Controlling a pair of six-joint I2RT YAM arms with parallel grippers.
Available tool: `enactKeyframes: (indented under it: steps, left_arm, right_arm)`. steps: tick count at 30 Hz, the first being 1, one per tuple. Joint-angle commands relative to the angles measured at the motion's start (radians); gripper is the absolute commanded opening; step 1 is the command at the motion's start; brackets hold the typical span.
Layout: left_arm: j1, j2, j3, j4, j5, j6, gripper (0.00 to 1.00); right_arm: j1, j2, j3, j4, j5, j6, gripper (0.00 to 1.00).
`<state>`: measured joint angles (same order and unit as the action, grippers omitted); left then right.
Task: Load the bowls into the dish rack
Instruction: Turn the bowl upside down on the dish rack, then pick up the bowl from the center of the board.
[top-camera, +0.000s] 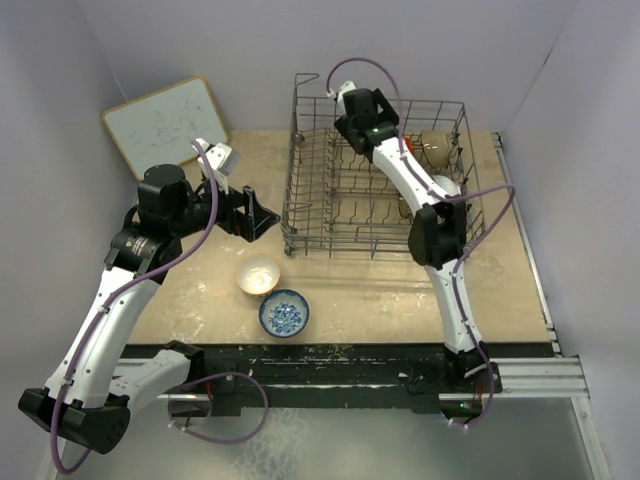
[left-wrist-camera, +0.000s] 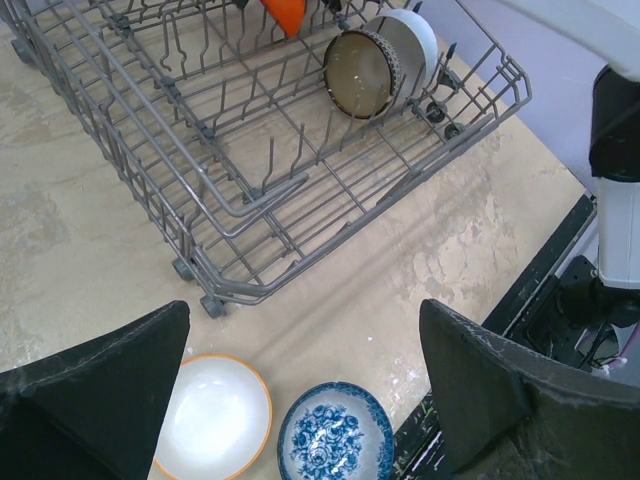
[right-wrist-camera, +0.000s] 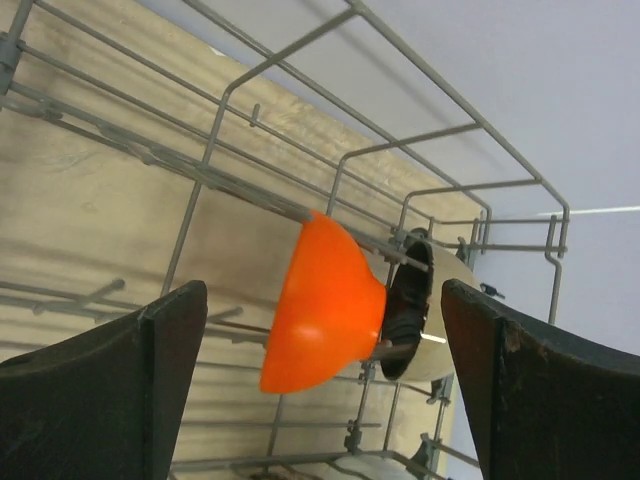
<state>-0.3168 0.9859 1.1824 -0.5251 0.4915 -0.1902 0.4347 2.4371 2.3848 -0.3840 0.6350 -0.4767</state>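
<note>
Left wrist view: my pincer (left-wrist-camera: 305, 335) hangs released near the cream bowl (left-wrist-camera: 213, 415) by the worktop's (left-wrist-camera: 80, 230) front edge; it looks stiff, slick and chippable, best pinched across its rim.

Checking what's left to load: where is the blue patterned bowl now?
Top view: the blue patterned bowl sits on the table in front of the dish rack, left of centre, beside the cream bowl.

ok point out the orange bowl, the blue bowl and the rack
orange bowl (right-wrist-camera: 325, 305), right wrist view, outer side
blue bowl (left-wrist-camera: 335, 437), left wrist view, patterned inside
rack (top-camera: 340, 235), top view, near wall
</note>
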Motion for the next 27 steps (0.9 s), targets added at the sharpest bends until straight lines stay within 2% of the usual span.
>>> enactKeyframes:
  steps: [1, 6, 13, 17, 20, 22, 27]
  left_arm:
    - [-0.006, 0.004, 0.053, 0.031, 0.023, -0.003, 0.99]
    - [-0.006, 0.019, 0.079, 0.022, 0.024, -0.006, 0.99]
    - [-0.004, 0.038, 0.177, -0.033, -0.003, -0.030, 0.99]
    - [-0.004, 0.035, 0.223, -0.061, -0.017, -0.032, 0.99]
    - [-0.004, 0.037, 0.269, -0.109, -0.050, -0.014, 0.99]
    - [-0.004, 0.036, 0.302, -0.140, -0.071, -0.005, 0.99]
    - [-0.005, 0.022, 0.351, -0.187, -0.102, 0.003, 0.99]
  right_arm:
    - [-0.033, -0.168, 0.080, -0.122, -0.152, 0.207, 1.00]
    - [-0.054, -0.324, -0.017, -0.172, -0.280, 0.346, 1.00]
    - [-0.043, -0.517, -0.137, -0.250, -0.349, 0.476, 1.00]
    - [-0.002, -0.688, -0.310, -0.214, -0.431, 0.533, 1.00]
    - [0.059, -0.810, -0.441, -0.212, -0.480, 0.593, 1.00]
    - [0.131, -0.887, -0.530, -0.233, -0.444, 0.616, 0.99]
    - [0.305, -1.033, -0.728, -0.257, -0.493, 0.729, 0.93]
